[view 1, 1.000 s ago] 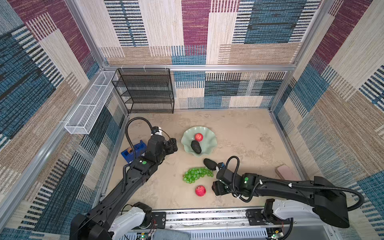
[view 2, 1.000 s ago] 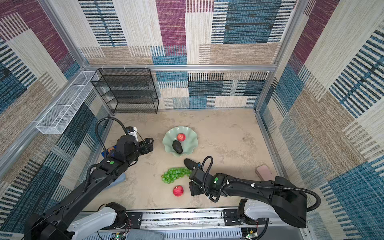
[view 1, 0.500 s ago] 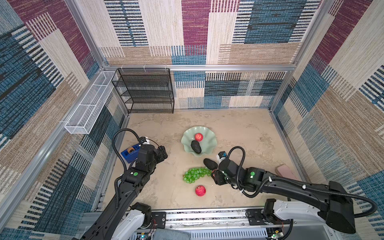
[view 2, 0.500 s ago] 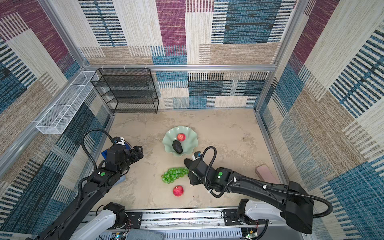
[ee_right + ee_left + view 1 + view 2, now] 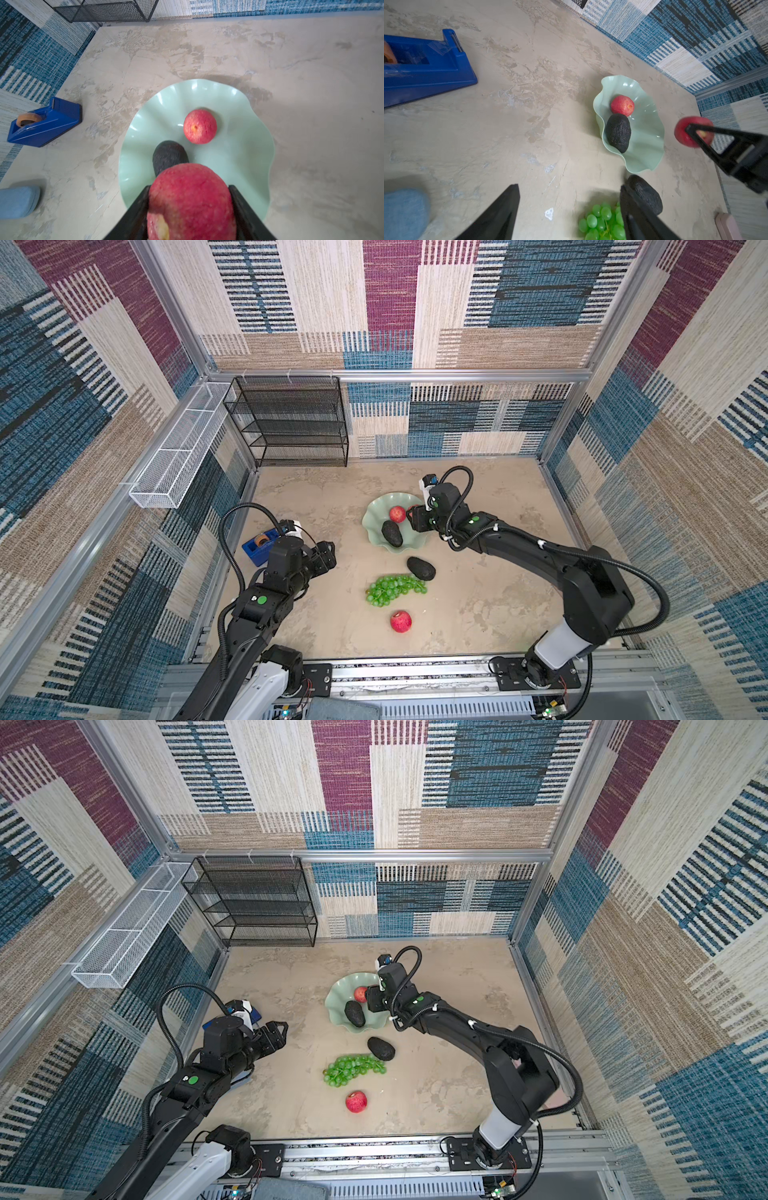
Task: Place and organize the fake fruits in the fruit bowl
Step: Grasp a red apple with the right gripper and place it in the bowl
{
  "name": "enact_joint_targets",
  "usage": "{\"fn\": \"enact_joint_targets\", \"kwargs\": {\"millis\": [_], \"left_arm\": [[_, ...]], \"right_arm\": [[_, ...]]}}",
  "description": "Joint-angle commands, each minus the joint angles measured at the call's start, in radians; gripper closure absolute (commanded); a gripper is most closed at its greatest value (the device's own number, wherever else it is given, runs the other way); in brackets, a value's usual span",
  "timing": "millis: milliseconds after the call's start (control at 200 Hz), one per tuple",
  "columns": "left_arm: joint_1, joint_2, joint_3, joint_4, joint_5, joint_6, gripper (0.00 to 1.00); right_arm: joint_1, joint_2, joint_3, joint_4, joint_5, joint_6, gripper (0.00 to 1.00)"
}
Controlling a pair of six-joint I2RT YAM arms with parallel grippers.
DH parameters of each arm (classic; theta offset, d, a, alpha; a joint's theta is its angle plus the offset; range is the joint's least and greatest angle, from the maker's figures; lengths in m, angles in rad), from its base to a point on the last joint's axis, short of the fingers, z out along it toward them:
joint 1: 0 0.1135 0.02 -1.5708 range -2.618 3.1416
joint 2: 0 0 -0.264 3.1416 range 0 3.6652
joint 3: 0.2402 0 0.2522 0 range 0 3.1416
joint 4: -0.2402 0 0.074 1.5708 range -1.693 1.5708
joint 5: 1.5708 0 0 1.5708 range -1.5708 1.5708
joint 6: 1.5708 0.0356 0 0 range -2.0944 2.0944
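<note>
Step in hand: delivering an apple. The right gripper (image 5: 190,199), jaws clamped on a red apple (image 5: 681,135), hangs over the green bowl (image 5: 368,522), which holds a second apple (image 5: 397,514) and an avocado (image 5: 392,533). The left gripper (image 5: 284,1032) is empty, jaws apart, near the tape dispenser (image 5: 259,545). Next move, as judged: lower and release onto the bowl's bare side, then collect the loose avocado (image 5: 420,568), grapes (image 5: 392,590) and last apple (image 5: 400,621) from the bench (image 5: 478,605).

We saw an apple (image 5: 397,514) and an avocado (image 5: 392,533) in the bowl (image 5: 375,511), a second apple (image 5: 191,199) above its right rim. Before the bowl lay a second avocado (image 5: 420,568), grapes (image 5: 395,590) and a third apple (image 5: 400,621).
</note>
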Motion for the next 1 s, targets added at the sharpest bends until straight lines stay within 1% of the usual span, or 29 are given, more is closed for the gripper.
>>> {"fn": "enact_joint_targets", "kwargs": {"millis": [0,90,145,215,281,341,411,466,611,711,752,837,912,947,992], "left_arm": [[0.0,-0.041,-0.004,-0.082,0.092,0.027,0.22],[-0.002,-0.055,-0.019,-0.111,0.12,-0.009,0.22],[-0.003,-0.045,-0.03,-0.113,0.157,-0.018,0.23],[-0.008,-0.023,-0.046,-0.115,0.184,-0.035,0.25],[-0.023,-0.002,-0.055,-0.113,0.186,-0.05,0.26],[-0.049,0.016,-0.056,-0.113,0.182,-0.053,0.27],[-0.087,0.036,-0.049,-0.112,0.174,-0.064,0.27],[-0.128,0.049,-0.04,-0.113,0.156,-0.074,0.27],[-0.243,0.094,-0.033,-0.083,0.12,-0.119,0.28],[-0.332,0.134,-0.038,-0.041,0.101,-0.159,0.28],[-0.381,0.154,-0.037,-0.02,0.087,-0.171,0.28],[-0.481,0.226,-0.023,0.035,0.061,-0.197,0.28],[-0.569,0.318,-0.004,0.08,0.047,-0.21,0.27],[-0.608,0.364,0.009,0.1,0.043,-0.219,0.27],[-0.651,0.43,0.027,0.131,0.042,-0.227,0.27]], "right_arm": [[-0.016,0.081,0.033,0.045,-0.065,-0.053,0.45],[-0.03,0.132,0.026,0.074,-0.098,-0.046,0.45],[-0.036,0.16,0.023,0.088,-0.116,-0.041,0.45],[-0.038,0.191,0.029,0.098,-0.119,-0.039,0.44],[-0.042,0.212,0.032,0.11,-0.122,-0.038,0.43],[-0.047,0.224,0.044,0.114,-0.133,-0.038,0.39],[-0.054,0.232,0.06,0.111,-0.136,-0.042,0.32],[-0.059,0.235,0.076,0.101,-0.139,-0.048,0.27],[-0.074,0.194,0.084,0.09,-0.141,-0.058,0.21],[-0.085,0.109,0.057,0.096,-0.128,-0.062,0.17],[-0.089,0.066,0.038,0.106,-0.127,-0.063,0.15],[-0.092,-0.033,-0.015,0.132,-0.118,-0.066,0.09],[-0.092,-0.121,-0.077,0.173,-0.122,-0.066,0.02],[-0.092,-0.16,-0.116,0.194,-0.124,-0.063,0.0],[-0.091,-0.209,-0.159,0.215,-0.126,-0.058,0.0]]}}
